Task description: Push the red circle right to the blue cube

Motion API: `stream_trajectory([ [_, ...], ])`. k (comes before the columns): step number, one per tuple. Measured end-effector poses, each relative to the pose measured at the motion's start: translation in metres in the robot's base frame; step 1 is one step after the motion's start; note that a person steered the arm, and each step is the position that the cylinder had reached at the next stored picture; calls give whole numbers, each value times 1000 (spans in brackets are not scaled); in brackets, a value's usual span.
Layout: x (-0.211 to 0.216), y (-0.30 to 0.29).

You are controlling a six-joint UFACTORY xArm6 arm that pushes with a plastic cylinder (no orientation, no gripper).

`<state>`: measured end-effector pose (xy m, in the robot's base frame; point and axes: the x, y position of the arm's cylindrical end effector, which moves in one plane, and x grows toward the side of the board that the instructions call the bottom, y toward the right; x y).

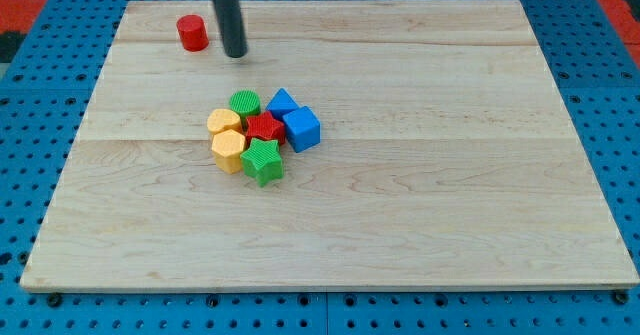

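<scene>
The red circle [192,32] stands near the board's top left corner. My tip [235,53] rests on the board just to the right of it, a small gap apart. The blue cube [302,129] sits at the right side of a tight cluster near the board's middle, well below and to the right of the red circle.
The cluster also holds a green circle [244,103], a second blue block [282,102], a red star [265,127], a yellow block [223,122], a yellow hexagon [228,151] and a green star [262,161]. The wooden board [450,175] lies on a blue pegboard.
</scene>
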<state>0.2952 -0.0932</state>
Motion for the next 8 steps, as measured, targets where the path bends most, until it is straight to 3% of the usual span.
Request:
stream_trajectory([
  [1, 0, 13],
  [3, 27, -129],
  [4, -49, -169],
  [5, -71, -129],
  [6, -19, -61],
  [7, -8, -72],
  [8, -7, -33],
])
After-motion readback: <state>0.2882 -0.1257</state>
